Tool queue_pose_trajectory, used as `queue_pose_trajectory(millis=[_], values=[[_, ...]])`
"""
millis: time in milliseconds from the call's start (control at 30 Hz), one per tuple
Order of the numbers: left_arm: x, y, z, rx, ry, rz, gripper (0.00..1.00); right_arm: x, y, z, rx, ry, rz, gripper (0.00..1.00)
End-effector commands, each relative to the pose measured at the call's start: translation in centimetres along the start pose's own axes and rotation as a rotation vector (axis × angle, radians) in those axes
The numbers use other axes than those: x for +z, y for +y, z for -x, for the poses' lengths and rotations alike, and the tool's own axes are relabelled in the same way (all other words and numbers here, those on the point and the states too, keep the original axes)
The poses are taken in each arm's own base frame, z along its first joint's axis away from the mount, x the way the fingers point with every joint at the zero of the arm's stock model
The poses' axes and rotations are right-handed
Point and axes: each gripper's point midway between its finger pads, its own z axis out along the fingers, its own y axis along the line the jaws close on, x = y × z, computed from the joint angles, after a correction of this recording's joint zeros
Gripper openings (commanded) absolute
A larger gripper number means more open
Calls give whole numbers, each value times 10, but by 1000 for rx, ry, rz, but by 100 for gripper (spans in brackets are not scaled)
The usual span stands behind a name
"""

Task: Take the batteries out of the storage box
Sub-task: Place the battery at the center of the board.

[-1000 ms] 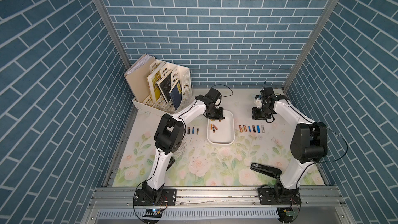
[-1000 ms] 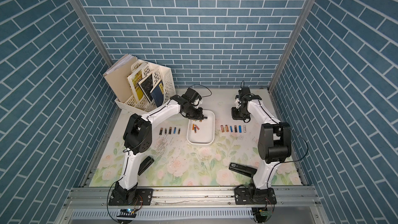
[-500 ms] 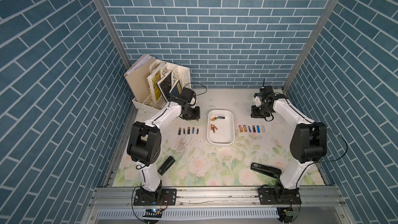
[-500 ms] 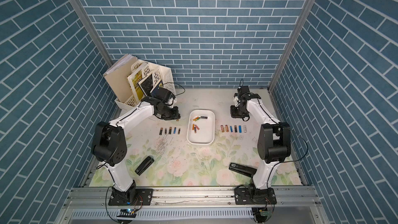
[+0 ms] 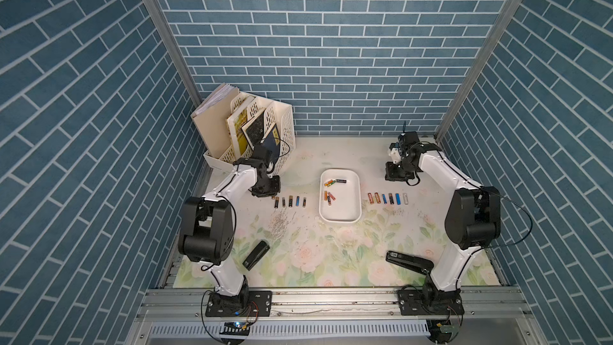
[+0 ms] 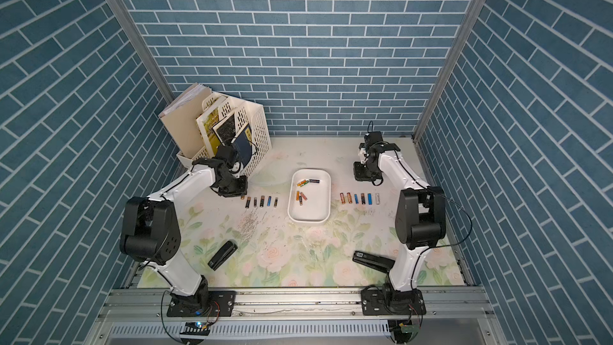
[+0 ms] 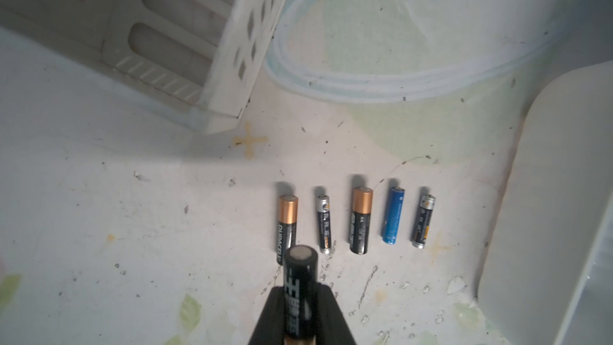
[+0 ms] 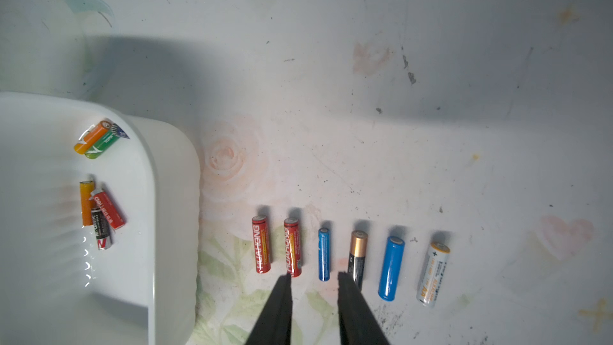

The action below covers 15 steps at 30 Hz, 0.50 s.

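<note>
One black battery (image 7: 300, 290), clamped in left jaws, points along them; right jaws apart.

Plain white storage box (image 5: 343, 214), holding batteries (image 8: 97, 141) in orange, green, red and black. Nearer the right edge of the table (image 5: 331, 260), a row (image 8: 357, 253) in red with white lettering, blue, copper over black, white with orange. Cream table surface printed with pink roses, green leaves. One black battery (image 7: 300, 293), white lettering. Blue brick-pattern walls (image 5: 331, 44), white joints.

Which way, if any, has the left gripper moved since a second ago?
Yes. The left gripper moved off the storage box, toward the file rack.
</note>
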Motion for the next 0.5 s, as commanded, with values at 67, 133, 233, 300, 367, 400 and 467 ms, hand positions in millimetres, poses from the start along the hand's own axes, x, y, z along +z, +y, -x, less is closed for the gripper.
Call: queue_pose_trajectory(millis=[67,133,233,300,367,400,467], values=[[9,24,-10,22,33,96,14,0,1,-1,21,23,-14,28],[15,27,-11,25,44,107,14,-1,0,-1,22,23,-17,28],[23,29,-13,27,59,109,14,-1,0,-1,23,25,-20,28],[28,30,-14,26,71,116,14,-1,0,-1,21,27,-23,28],[32,32,-15,29,76,122,14,-1,0,0,21,27,-24,28],[34,32,-16,30,81,124,14,-1,0,0,20,29,-24,28],[37,34,-16,30,83,126,14,-2,0,1,20,28,-26,28]])
